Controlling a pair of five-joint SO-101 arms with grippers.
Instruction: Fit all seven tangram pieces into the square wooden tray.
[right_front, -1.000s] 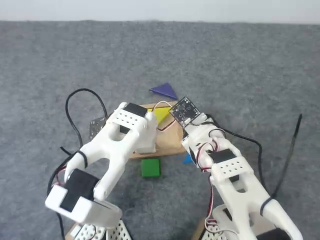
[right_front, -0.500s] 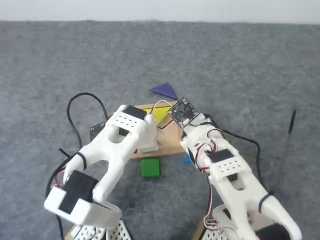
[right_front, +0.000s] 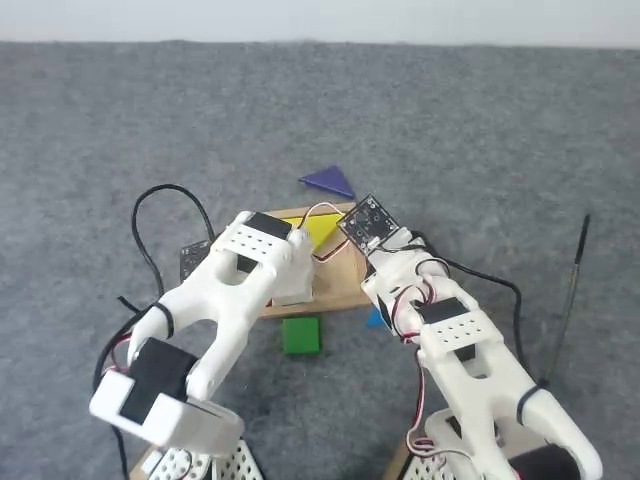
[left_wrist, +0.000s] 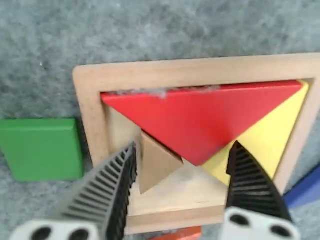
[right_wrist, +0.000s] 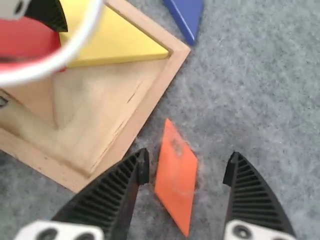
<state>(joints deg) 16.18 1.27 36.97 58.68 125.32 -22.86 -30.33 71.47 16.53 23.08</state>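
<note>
Your left tool (left_wrist: 182, 150) hangs wide open and empty over the tray (left_wrist: 90, 80), where the red triangle (left_wrist: 200, 120) and yellow triangle (left_wrist: 265, 145) lie. Your right tool (right_wrist: 188, 157), also open and empty, frames the orange piece (right_wrist: 175, 175) on the tabletop (right_wrist: 260, 75) just beside the tray. From above, both arms hide most of the tray.
</note>
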